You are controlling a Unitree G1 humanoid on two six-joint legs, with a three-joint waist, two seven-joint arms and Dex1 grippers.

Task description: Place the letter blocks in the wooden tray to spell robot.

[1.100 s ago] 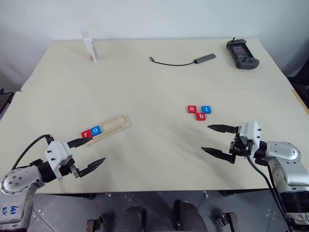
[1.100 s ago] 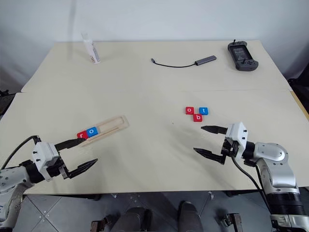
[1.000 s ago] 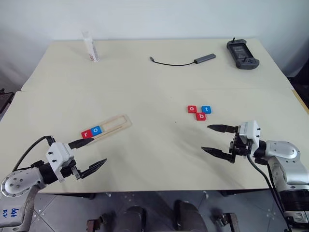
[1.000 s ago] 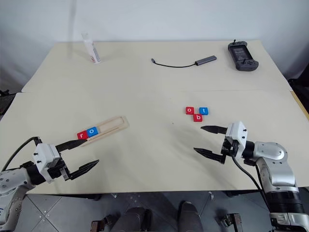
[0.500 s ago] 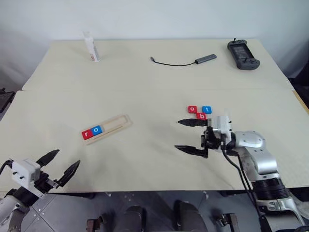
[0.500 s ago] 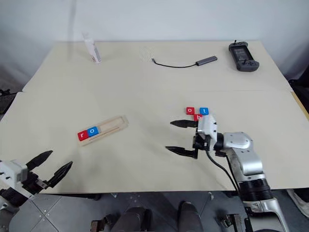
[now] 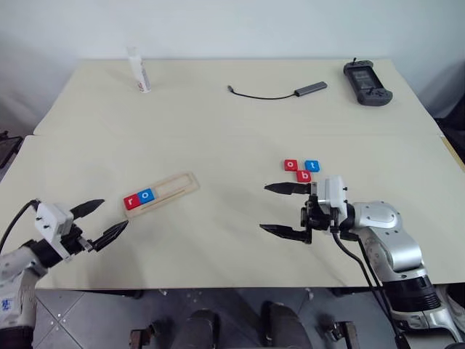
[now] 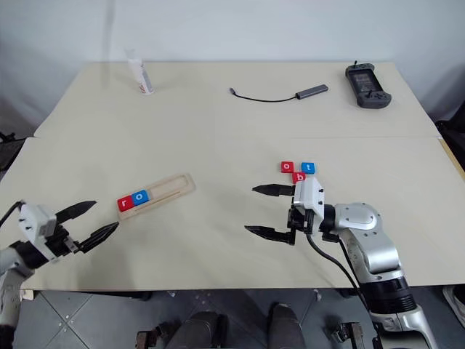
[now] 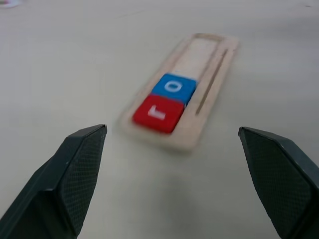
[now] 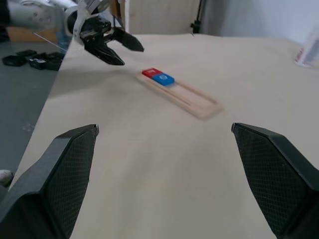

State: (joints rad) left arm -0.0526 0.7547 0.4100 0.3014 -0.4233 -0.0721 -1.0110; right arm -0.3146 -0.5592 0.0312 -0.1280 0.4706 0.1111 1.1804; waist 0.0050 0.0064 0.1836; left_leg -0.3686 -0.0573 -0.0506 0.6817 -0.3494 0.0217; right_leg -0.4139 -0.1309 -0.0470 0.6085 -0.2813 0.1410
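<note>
Now right gripper (image 7: 285, 210) jaws wide, empty, loose letter blocks (image 7: 301, 169) just beyond, wooden tray (image 7: 161, 193) well apart

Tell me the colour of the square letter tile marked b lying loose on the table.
Red, with a white letter. The b tile shows best in the left eye view.

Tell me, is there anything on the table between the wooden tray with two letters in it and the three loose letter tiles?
No. In the left eye view, only bare table lies between the wooden tray and the loose tiles.
</note>
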